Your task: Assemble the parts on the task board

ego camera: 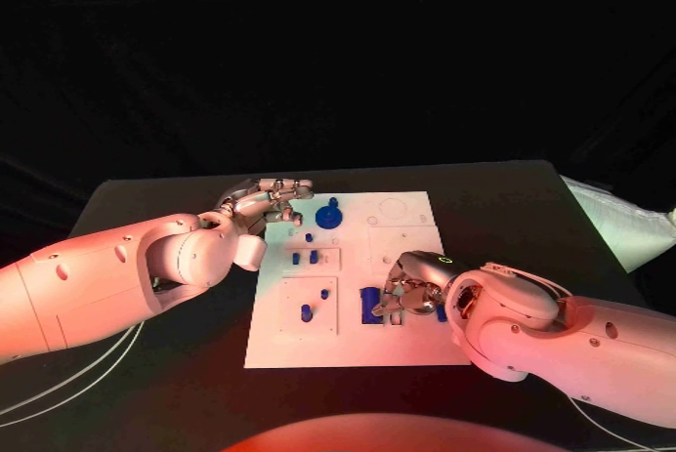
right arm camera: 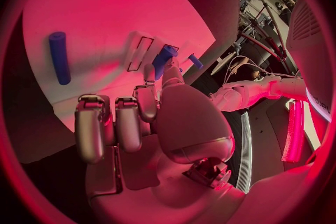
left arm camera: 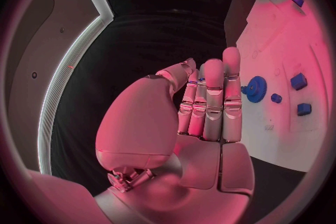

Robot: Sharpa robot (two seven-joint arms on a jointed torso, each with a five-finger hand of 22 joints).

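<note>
The white task board (ego camera: 408, 345) lies mid-table. My left hand (ego camera: 268, 203) hovers at the board's far left corner with its fingers (left arm camera: 213, 101) straight and nothing in them. Just beside them a blue gear (ego camera: 328, 216) lies on the board (left arm camera: 280, 45), also seen as the gear (left arm camera: 255, 88) from the left wrist. My right hand (ego camera: 408, 288) is over the board's near right part. Its thumb and a finger pinch a small blue part (right arm camera: 163, 60) while the other fingers (right arm camera: 105, 123) curl in. A blue block (ego camera: 370, 306) stands right beside that hand.
Small blue parts (ego camera: 306, 260) sit in recesses mid-board, with two more (ego camera: 308, 313) in the near-left panel. A blue cylinder (right arm camera: 59, 57) lies on the board (right arm camera: 91, 5). A pale object (ego camera: 620, 223) lies at the table's right edge. Black table surrounds the board.
</note>
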